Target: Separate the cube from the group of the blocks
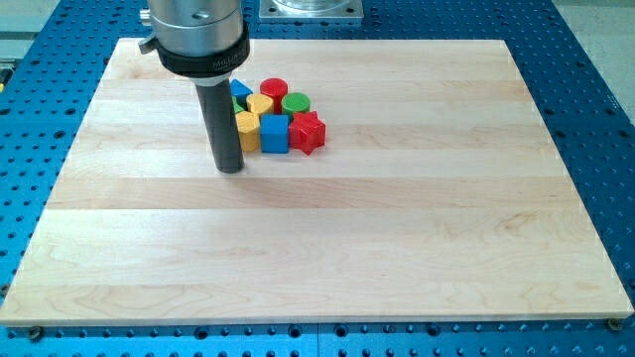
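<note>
Wooden board of pale planks, lying on a blue perforated table; the nearer part of the board, toward the view's bottom, carries only wood grain; my tip rests on the board at the view's upper left of centre, the dark rod rising straight from it into a silver and black collar at the view's top; the arm has no fingers or jaws, only this rod, so nothing is clamped or held; the tip stands just to the view's left of the group of blocks, beside the yellow block, whose left edge is partly hidden by the rod, so contact cannot be told; blue cube, the task's thing, at the near edge of the group, between the yellow block on its left and the red star on its right, packed against both; second row, farther back: a yellow block of rounded outline behind the cube, and a green cylinder to its right; farthest row: a red cylinder at the back of the group, a blue triangle at its left beside the rod, with a sliver of green block just below it, shape not clear; a grey metal plate lies beyond the board's far edge
</note>
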